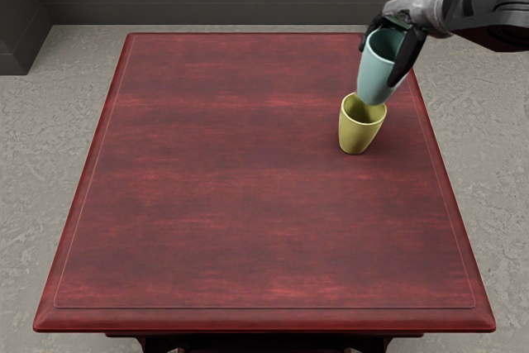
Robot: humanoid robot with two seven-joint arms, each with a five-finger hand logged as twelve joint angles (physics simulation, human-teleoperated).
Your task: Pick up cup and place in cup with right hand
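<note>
With the teal cup (377,78) tilted in the grip of the right hand (407,12), base just over or at the mouth of the yellow cup (359,128), straighten first, centre, then lower gently and release only once nested, to avoid tipping the upright one on the surface (248,188). Count two cups: one teal, one yellow; one hand.

No readable txt, labels, brands, nos. or signs on the cups, table or anything else in view.

The right robot hand (390,54) points down, fingers curled, its arm (483,6) slanting inward.
</note>
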